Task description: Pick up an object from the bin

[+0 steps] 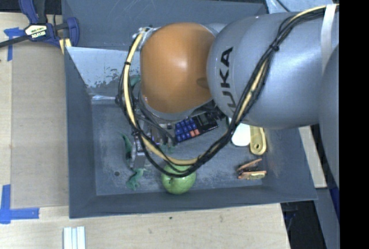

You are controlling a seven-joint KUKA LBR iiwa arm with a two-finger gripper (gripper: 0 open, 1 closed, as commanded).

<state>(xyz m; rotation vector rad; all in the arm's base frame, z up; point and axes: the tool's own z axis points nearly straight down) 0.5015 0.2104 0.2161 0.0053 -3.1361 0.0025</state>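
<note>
1. The orange-covered wrist hangs low over the grey metal bin, with the jaws down at its near-left floor. Whether they are open or shut cannot be told.
2. A round green apple-like ball lies just right of them, and a small green scrap lies beside them. Nothing appears lifted.
3. Grasping and lifting seem still to be done.

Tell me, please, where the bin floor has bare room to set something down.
Bare floor lies along the left wall of the grey metal bin, left of the small green scraps, and between the round green ball and the brown wooden clothespin. It is crowded under the arm's orange cover and by the white oval piece.
</note>
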